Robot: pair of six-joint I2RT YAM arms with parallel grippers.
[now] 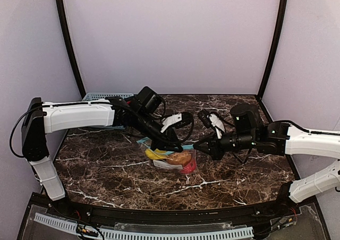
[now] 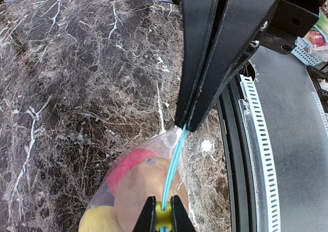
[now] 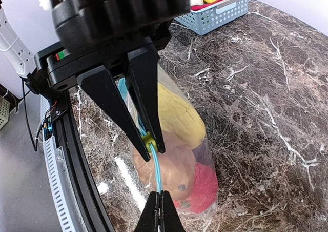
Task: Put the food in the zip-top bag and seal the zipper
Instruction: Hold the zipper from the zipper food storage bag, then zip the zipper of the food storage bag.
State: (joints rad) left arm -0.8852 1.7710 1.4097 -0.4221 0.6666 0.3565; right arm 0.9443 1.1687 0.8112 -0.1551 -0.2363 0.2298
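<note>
The zip-top bag (image 1: 178, 160) stands at the table's middle, held up by its mouth edge between both grippers. Inside it are a yellow oblong piece (image 3: 179, 114), a brown oval piece (image 3: 174, 165) and a red round fruit (image 3: 207, 186); a white patch (image 3: 203, 150) shows on the bag's front. My left gripper (image 2: 163, 199) is shut on the yellow-green slider (image 3: 148, 138) of the teal zipper (image 2: 174, 165). My right gripper (image 3: 159, 195) is shut on the zipper strip at the bag's end, a short way from the slider. In the top view the left gripper (image 1: 172, 144) and the right gripper (image 1: 198, 143) flank the bag.
A blue mesh basket (image 3: 218, 11) with a few toy pieces stands at the back left of the table (image 1: 106, 160), also in the top view (image 1: 101, 97) behind my left arm. The table's black front rail (image 2: 230, 155) is well clear of the bag.
</note>
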